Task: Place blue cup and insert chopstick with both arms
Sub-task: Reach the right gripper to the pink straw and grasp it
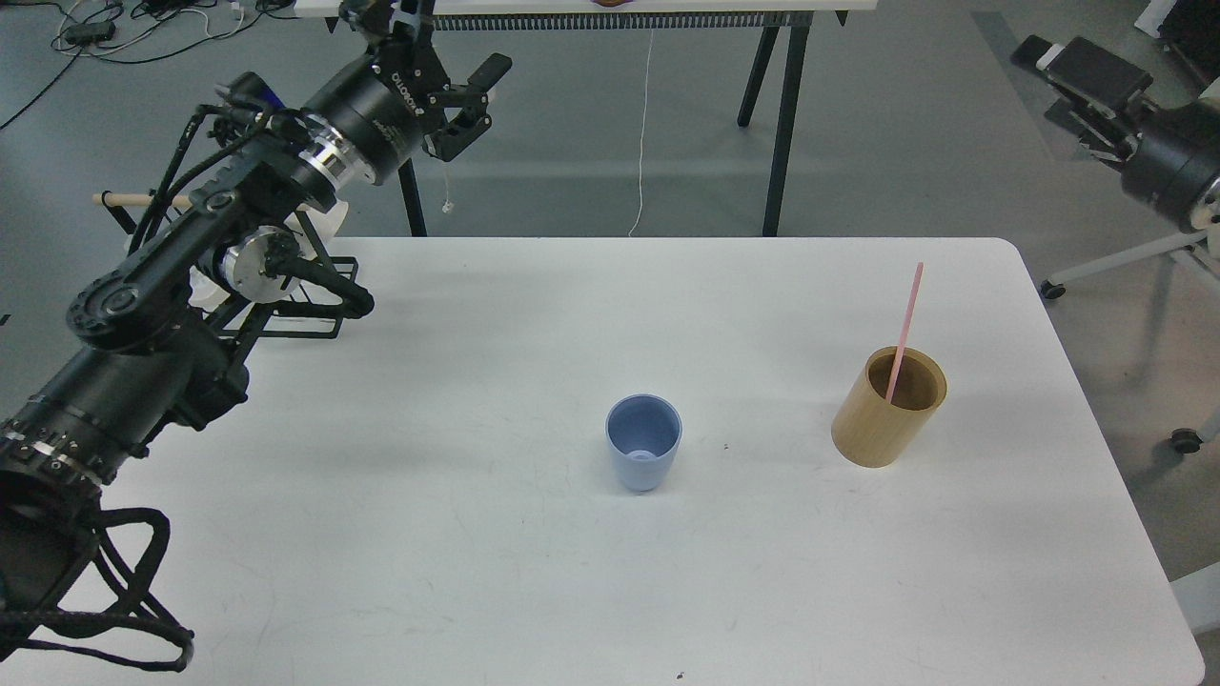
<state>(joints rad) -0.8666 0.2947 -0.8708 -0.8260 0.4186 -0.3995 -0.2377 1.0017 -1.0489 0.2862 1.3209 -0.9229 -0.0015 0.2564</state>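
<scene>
Head view: small light-blue matte plastic cup (643, 443) stands upright mid-table, empty. Thin pale pink chopstick (905, 329) leans inside tan wooden cylinder holder (888, 408), right of the cup, well apart. Chopstick looks light, stiff, slippery; pinch the exposed upper half. Left gripper (477, 95) raised far back-left, fingers apart, empty, well away from both. Right gripper (1044, 55) at upper right edge, well apart from chopstick; fingers apart.

Chopstick (904, 333): lower end hidden inside wooden holder (886, 410). Rack (286, 286) below left pincer (467, 100): mostly occluded by that arm. Right pincer (1034, 52): seen small and dark, fingers apart; its arm cut by the frame edge.
</scene>
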